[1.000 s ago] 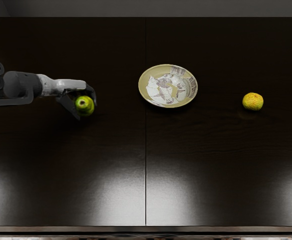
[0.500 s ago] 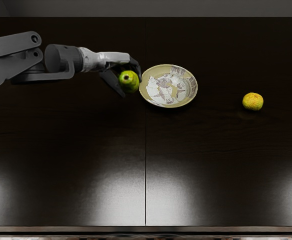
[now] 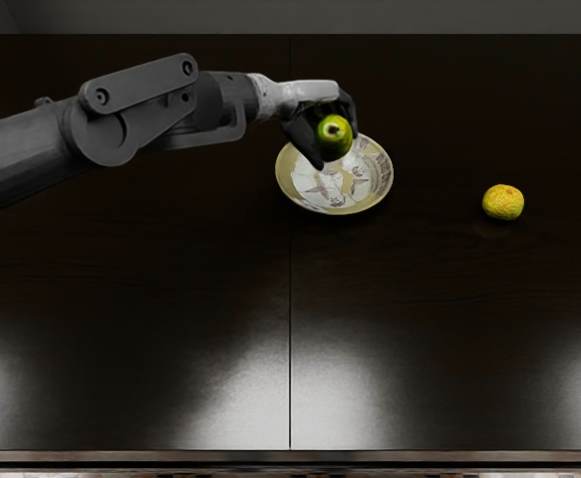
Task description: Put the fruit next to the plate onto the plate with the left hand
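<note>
While the left arm (image 3: 121,115) reached in from the left edge across the far part of the dark table (image 3: 170,329), the left hand (image 3: 308,108) hung above the far side of the plate (image 3: 300,184). Its dark fingers were curled closed around a small green fruit (image 3: 334,130). The fruit sat in that grasp, showing against the plate's far inner area and seemingly clear of the surface, though how high it was held could not be told from this single slanted view. The patterned plate itself lay flat near the middle of the table, with nothing on it. By my judgement the carry was nearly finished and only the lowering and letting go remained. That was where things could slip. If the fingers opened with the fruit still raised, the round fruit might bounce or roll over the shallow rim and back onto the table. If it were let go too near the far edge rather than over the centre, it could tip outward. A low hand might also nudge the rim and shift the plate. Farther right, well apart from the plate, a yellow-orange fruit (image 3: 503,202) rested on the table, out of the way. The right hand did not show.
</note>
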`<state>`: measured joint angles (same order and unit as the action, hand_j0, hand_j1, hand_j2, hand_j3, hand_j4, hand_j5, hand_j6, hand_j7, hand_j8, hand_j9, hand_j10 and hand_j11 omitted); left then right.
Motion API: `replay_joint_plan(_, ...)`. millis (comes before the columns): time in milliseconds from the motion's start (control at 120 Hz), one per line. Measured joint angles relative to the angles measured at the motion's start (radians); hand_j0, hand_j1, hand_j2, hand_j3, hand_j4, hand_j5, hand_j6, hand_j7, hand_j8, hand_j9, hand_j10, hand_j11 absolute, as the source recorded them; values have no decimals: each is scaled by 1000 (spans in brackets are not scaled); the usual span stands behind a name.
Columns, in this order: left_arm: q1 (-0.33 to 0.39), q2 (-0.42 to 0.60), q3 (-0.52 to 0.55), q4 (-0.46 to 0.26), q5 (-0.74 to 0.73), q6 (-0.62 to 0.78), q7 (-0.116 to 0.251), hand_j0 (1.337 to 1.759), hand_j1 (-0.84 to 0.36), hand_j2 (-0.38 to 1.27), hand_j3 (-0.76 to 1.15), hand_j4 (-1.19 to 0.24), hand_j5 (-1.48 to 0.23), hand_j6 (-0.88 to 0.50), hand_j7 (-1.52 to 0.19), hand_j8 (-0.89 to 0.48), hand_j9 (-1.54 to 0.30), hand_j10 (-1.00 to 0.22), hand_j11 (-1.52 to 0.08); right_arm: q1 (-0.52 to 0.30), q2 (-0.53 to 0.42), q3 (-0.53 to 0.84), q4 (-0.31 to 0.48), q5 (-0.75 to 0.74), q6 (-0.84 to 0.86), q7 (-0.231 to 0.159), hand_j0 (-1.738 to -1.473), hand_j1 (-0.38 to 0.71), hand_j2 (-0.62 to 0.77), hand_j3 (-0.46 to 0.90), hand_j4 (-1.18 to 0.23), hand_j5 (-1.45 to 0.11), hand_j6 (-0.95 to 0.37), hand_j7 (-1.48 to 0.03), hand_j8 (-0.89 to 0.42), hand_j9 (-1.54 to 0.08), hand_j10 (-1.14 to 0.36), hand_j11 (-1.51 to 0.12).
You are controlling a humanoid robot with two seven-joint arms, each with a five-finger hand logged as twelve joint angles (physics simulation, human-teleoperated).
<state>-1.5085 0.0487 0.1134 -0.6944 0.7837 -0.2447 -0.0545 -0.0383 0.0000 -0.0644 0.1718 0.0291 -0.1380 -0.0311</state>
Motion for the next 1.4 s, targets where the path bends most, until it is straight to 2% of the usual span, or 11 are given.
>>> replay_joint_plan(183, 0, -49, 5, 108, 2, 30, 0, 1650, -307, 227, 0, -455, -918, -232, -931, -292, -946, -643, -944, 0, 0, 0, 0, 0, 0, 0, -1658, -314, -6, 0, -30, -38, -30, -38, -30, -38, -29, -38)
replay_joint_plan(267, 5, -49, 13, 149, 3, 43, 0, 1649, -357, 334, 0, -426, -923, -204, -935, -269, -947, -621, -948, 0, 0, 0, 0, 0, 0, 0, -1658, -314, -6, 0, -30, -38, -30, -38, -30, -38, -29, -38)
replay_joint_plan(392, 9, -49, 35, 200, 4, 52, 0, 1649, -324, 250, 0, -435, -916, -219, -919, -289, -934, -639, -941, 0, 0, 0, 0, 0, 0, 0, -1658, -314, -6, 0, -30, -38, -30, -38, -30, -38, -29, -38)
replay_joint_plan(550, 33, -49, 61, 222, 4, 56, 0, 1650, -283, 199, 0, -481, -895, -261, -906, -324, -930, -670, -936, 0, 0, 0, 0, 0, 0, 0, -1658, -314, -6, 0, -30, -38, -30, -38, -30, -38, -29, -38)
replay_joint_plan(700, 48, -49, 71, 219, 1, 56, 0, 1650, -290, 215, 0, -482, -891, -260, -907, -320, -933, -667, -937, 0, 0, 0, 0, 0, 0, 0, -1658, -314, -6, 0, -30, -38, -30, -38, -30, -38, -29, -38)
replay_joint_plan(933, 59, -49, 71, 147, -6, 55, 0, 1650, -301, 232, 0, -472, -893, -252, -905, -314, -929, -660, -935, 0, 0, 0, 0, 0, 0, 0, -1658, -314, -6, 0, -30, -38, -30, -38, -30, -38, -29, -38)
replay_joint_plan(1192, 62, -49, 69, 123, -7, 85, 0, 1651, -302, 229, 0, -478, -876, -258, -887, -318, -908, -664, -914, 0, 0, 0, 0, 0, 0, 0, -1658, -314, -6, 0, -30, -38, -30, -38, -30, -38, -29, -38)
replay_joint_plan(1333, 62, -49, 69, 102, -39, 99, 1, 1653, -253, 192, 0, -545, -769, -327, -776, -380, -788, -586, -792, 0, 0, 0, 0, 0, 0, 0, -1658, -314, -6, 0, -30, -38, -30, -38, -30, -38, -29, -38)
replay_joint_plan(1400, 62, -49, 69, 85, -50, 136, 2, 1655, -171, 153, 0, -465, -648, -308, -653, -346, -662, -495, -664, 0, 0, 0, 0, 0, 1, 0, -1658, -314, -6, 0, -30, -38, -30, -38, -30, -38, -29, -38)
